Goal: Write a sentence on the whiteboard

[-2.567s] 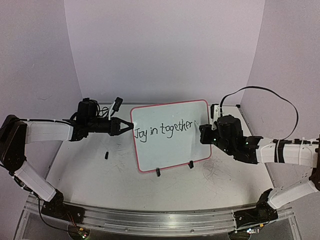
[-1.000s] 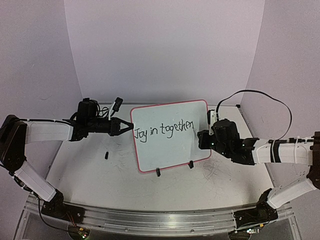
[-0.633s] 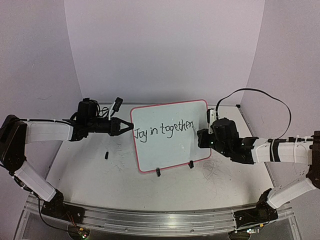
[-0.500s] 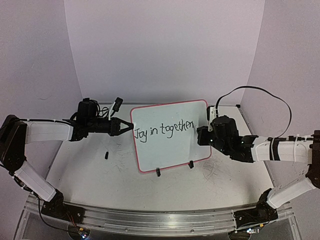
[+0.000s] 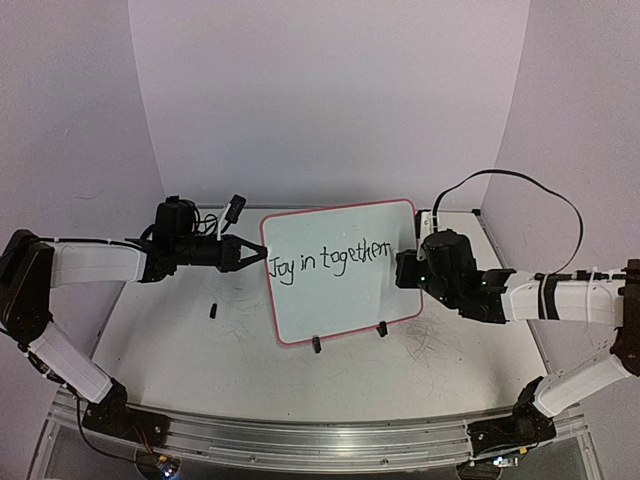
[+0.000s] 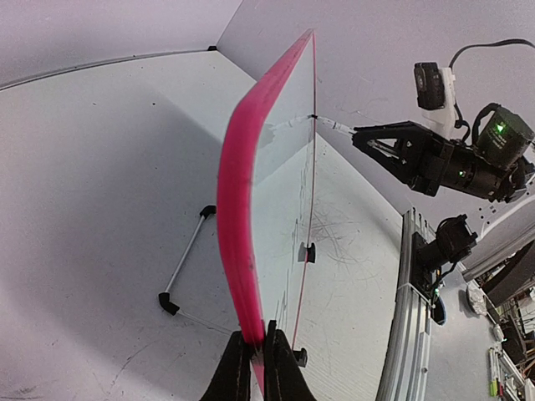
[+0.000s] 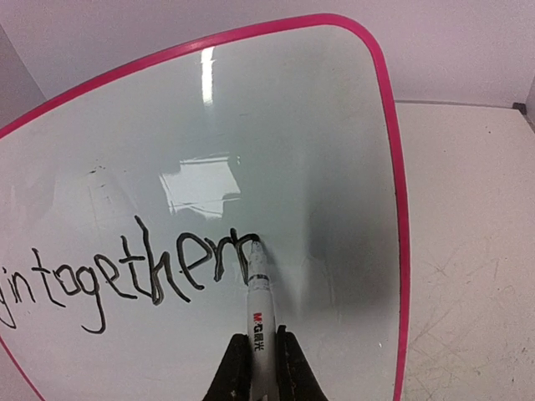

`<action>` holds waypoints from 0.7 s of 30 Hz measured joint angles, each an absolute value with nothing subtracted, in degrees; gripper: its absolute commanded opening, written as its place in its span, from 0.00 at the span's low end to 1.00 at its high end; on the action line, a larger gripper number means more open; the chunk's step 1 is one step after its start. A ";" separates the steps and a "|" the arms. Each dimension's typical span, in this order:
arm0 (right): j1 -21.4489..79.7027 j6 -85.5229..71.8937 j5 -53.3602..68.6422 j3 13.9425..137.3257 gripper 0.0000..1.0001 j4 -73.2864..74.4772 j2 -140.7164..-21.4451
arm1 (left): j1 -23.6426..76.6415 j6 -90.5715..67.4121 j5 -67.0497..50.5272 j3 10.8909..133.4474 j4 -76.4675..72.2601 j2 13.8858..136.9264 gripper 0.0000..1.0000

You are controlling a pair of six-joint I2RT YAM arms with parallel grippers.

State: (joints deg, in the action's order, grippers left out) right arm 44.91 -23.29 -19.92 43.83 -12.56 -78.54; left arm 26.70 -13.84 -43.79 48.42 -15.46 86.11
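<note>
The whiteboard (image 5: 340, 300) stands upright mid-table on two black clip feet, red-pink rim all round, with "Joy in together" handwritten across it. My left gripper (image 5: 262, 255) is shut on the board's left rim (image 6: 238, 209), its fingers (image 6: 236, 368) pinching the edge. My right gripper (image 5: 400, 270) is shut on a white marker (image 7: 257, 292). The marker's tip touches the board (image 7: 292, 125) at the end of the writing, where a fresh stroke follows the last "r". In the left wrist view the marker (image 6: 334, 125) meets the board's face.
A small black cap (image 5: 213, 310) lies on the scuffed tabletop left of the board. A thin wire prop (image 6: 184, 267) slants behind the board. A metal rail (image 5: 300, 440) runs along the near edge. Purple walls close in on three sides.
The right gripper has shifted slightly with the marker, adding a stroke after "together". The left gripper and the board have stayed still.
</note>
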 measured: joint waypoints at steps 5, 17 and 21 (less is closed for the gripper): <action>44.85 -23.84 -19.34 43.81 0.00 -12.08 -78.52 | 26.70 -13.82 -43.79 48.42 -15.44 86.11 0.00; 44.71 -25.42 -17.32 41.85 0.00 -10.25 -77.04 | 26.70 -13.82 -43.79 48.42 -15.44 86.11 0.00; 44.71 -25.37 -17.16 41.85 0.00 -10.01 -76.66 | 26.70 -13.78 -43.79 48.42 -15.43 86.11 0.00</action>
State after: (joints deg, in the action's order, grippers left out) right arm 44.71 -25.37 -17.16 41.85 -10.01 -76.66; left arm 26.70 -13.78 -43.79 48.42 -15.43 86.11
